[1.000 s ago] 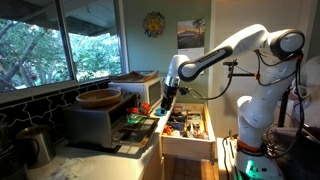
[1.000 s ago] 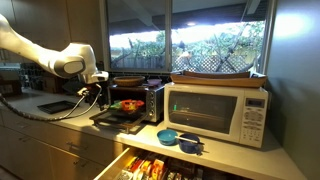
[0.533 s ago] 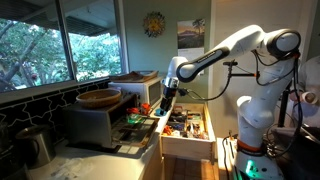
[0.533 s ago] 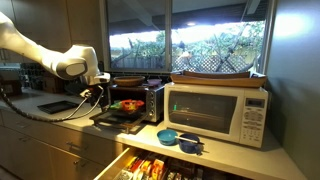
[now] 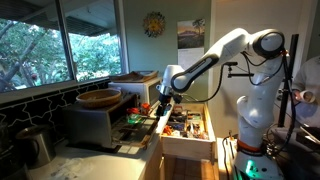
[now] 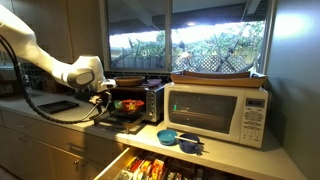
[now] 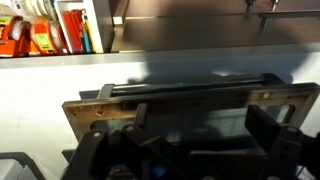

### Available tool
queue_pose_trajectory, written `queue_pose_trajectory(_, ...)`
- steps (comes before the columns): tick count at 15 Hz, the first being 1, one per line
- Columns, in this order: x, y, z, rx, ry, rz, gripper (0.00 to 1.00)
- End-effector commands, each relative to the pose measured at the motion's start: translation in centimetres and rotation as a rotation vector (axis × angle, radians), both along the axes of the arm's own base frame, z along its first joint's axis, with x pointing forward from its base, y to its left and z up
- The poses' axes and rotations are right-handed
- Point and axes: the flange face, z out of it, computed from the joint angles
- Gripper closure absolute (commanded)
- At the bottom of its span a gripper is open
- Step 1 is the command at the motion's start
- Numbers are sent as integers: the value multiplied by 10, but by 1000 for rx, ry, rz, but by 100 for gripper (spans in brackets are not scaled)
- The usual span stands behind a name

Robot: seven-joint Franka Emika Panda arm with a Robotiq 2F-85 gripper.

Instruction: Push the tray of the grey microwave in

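Observation:
The grey microwave (image 6: 146, 100) is a boxy silver oven on the counter, and it also shows from the side in an exterior view (image 5: 92, 122). Its front door (image 6: 117, 121) hangs down open. The dark tray (image 6: 127, 119) sticks out of the cavity with red, green and orange items on it; it also shows in an exterior view (image 5: 134, 121). My gripper (image 6: 104, 97) hovers at the tray's front edge above the door (image 5: 163, 101). In the wrist view my gripper (image 7: 200, 135) is open and empty over the door's glass (image 7: 190, 110).
A white microwave (image 6: 218, 111) stands beside the oven with a wooden board on top. Blue bowls (image 6: 170, 136) sit on the counter in front. A pale drawer of colourful clutter (image 5: 186, 125) is pulled open below the counter. A wooden bowl (image 5: 99, 98) rests on the oven.
My arm has moved in toward the oven and the gripper has come lower and closer to the tray's front edge. The tray has not visibly moved.

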Motion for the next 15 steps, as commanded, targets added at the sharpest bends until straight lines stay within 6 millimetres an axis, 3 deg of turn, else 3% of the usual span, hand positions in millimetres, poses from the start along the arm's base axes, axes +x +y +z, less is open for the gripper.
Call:
queue_pose_trajectory(1, 4, -1, -2, -9, -8, 2, 0)
queue_pose_trajectory(10, 42, 5, -10, -25, -180, 22, 0)
queue_pose_trajectory(12, 43, 12, -17, -10, -153, 46, 0)
queue_pose_trajectory(15, 38, 21, -11, 20, -131, 104, 0)
